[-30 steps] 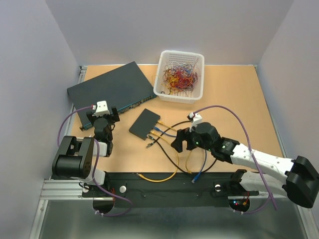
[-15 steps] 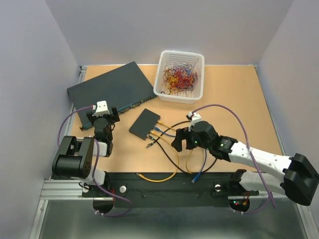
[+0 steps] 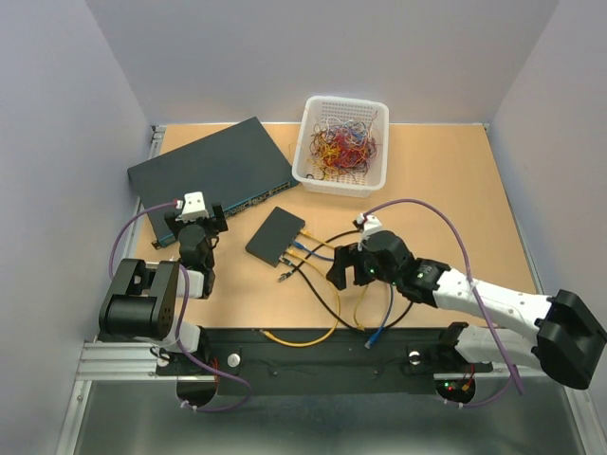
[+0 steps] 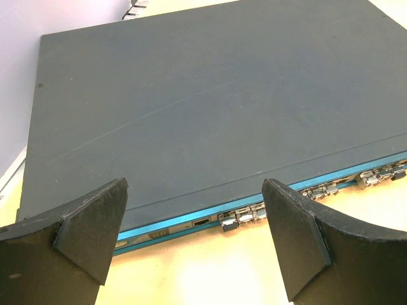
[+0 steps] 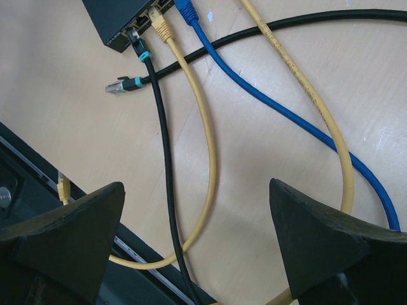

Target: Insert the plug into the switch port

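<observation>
Alignment matters: my empty, spread right claw [image 5: 197, 185] should go toward ten o'clock and pinch the loose teal-collared black plug [image 5: 121, 84] squarely.

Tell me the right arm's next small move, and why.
Probably bring the open right gripper over the loose clear plug with the teal band and lower to grasp it: it lies unplugged beside the small flat black box, and the fingers hold nothing.

Black switch [image 3: 275, 236], teal-banded black plug [image 5: 121, 84]
</observation>
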